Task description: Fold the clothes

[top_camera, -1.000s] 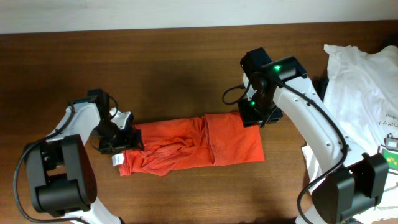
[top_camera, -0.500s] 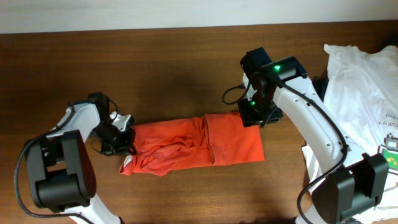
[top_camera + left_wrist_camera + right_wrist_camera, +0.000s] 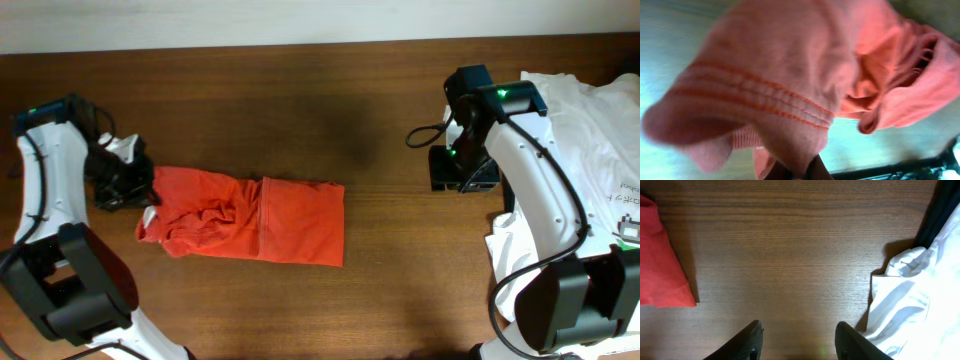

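Note:
An orange-red T-shirt (image 3: 250,215) lies folded into a rumpled band on the wooden table, left of centre. My left gripper (image 3: 128,185) is shut on its left end. In the left wrist view the bunched, stitched hem of the T-shirt (image 3: 790,75) fills the frame, pinched between the left gripper's (image 3: 797,172) dark fingertips. My right gripper (image 3: 462,172) stands open over bare wood, well right of the shirt and beside the white T-shirts (image 3: 580,130). In the right wrist view the right gripper (image 3: 799,330) holds nothing; the orange-red T-shirt's corner (image 3: 660,265) shows at the left edge.
The heap of white T-shirts (image 3: 910,305) covers the table's right end, with a dark strip (image 3: 940,215) beside it. A small printed card (image 3: 628,235) lies at the far right. The table's far edge meets a pale wall.
My left gripper shut on the shirt's left end and dragged the whole shirt leftwards. My right gripper left the shirt's far right corner and moved right, towards the white pile.

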`<move>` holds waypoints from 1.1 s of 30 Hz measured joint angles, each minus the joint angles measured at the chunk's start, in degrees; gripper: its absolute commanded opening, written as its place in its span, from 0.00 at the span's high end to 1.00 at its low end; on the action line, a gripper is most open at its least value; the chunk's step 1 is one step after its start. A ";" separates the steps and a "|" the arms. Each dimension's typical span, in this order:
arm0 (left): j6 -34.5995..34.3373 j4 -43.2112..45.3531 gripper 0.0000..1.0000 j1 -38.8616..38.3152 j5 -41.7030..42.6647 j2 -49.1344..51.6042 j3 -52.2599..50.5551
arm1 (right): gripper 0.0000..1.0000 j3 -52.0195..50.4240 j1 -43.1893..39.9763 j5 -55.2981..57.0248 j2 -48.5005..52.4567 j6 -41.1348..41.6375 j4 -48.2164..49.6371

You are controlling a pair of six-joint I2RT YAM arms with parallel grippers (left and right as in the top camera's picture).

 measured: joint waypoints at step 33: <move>-1.92 3.15 0.87 -42.73 13.53 1.03 0.31 | 0.48 0.00 -0.02 0.00 0.00 -0.79 -0.79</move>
